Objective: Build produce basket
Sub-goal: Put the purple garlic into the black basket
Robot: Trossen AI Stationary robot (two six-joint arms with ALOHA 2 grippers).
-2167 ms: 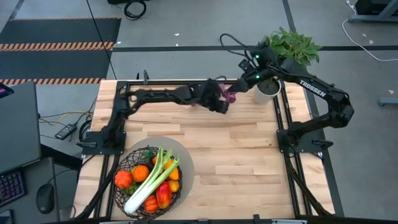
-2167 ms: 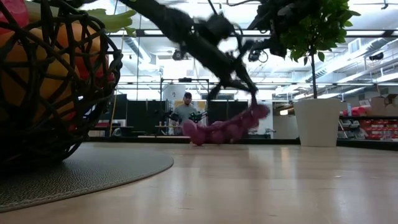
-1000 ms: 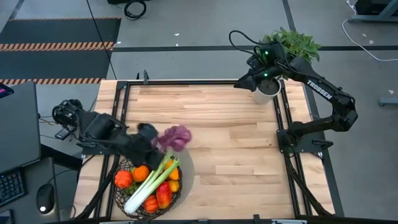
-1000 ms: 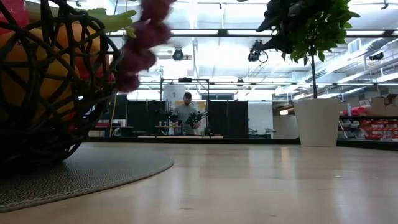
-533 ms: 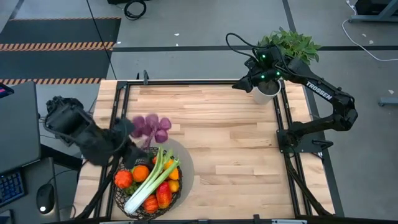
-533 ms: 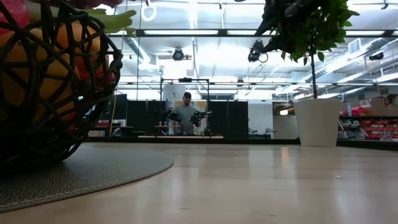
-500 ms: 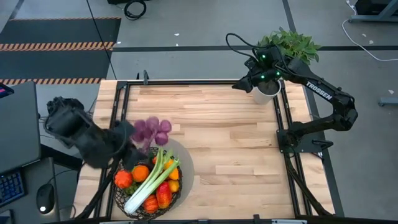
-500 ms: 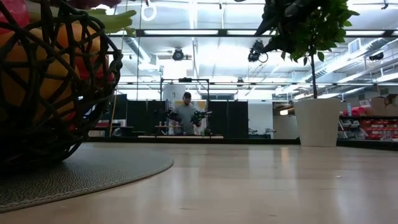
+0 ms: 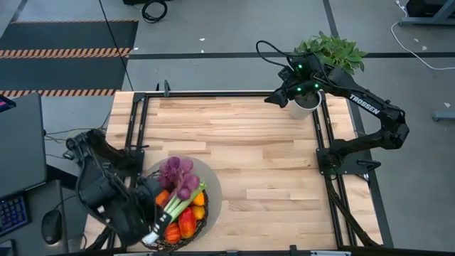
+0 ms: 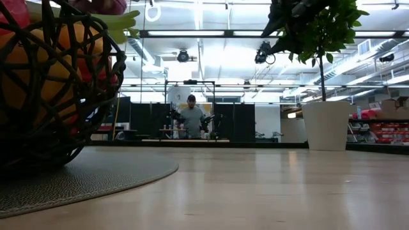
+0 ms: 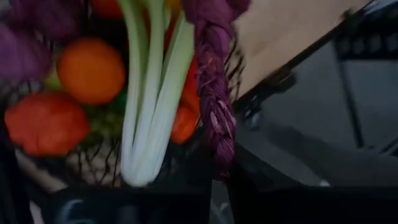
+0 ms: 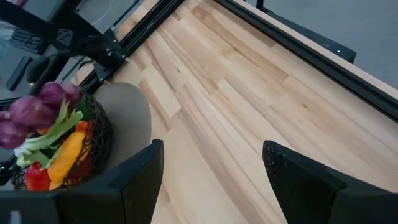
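Note:
The dark wire basket (image 9: 153,231) stands on a round grey mat near the table's near left corner. It holds green celery (image 9: 173,206), oranges, red pieces and other produce. A bunch of purple onions (image 9: 178,174) sits above the basket's far side, with my left gripper (image 9: 149,193) shut on its braided purple stem. The low view shows the basket (image 10: 51,96) at the left, with a bit of the onions (image 10: 99,5) over its rim. My right gripper (image 12: 214,180) stands open and empty, up by the potted plant at the far right. My left gripper pinches the braided purple stem (image 11: 222,146) of the onion bunch between its two fingers. It slants down over the basket from the table's left. The stem runs on away from the fingers above the celery. Whether the onions rest on the produce, I cannot tell.
A white pot with a leafy green plant (image 9: 307,103) stands at the far right corner, close to my right arm. The grey mat (image 9: 210,176) lies under the basket. Bare wooden tabletop (image 9: 270,163) stretches across the middle and right. A person stands in the room beyond (image 10: 190,118).
My left arm has swung toward the table's near edge and turned, carrying the onions from near my right gripper to a place over the basket. The bunch has stayed lifted in the hold. My right gripper has kept its place by the plant.

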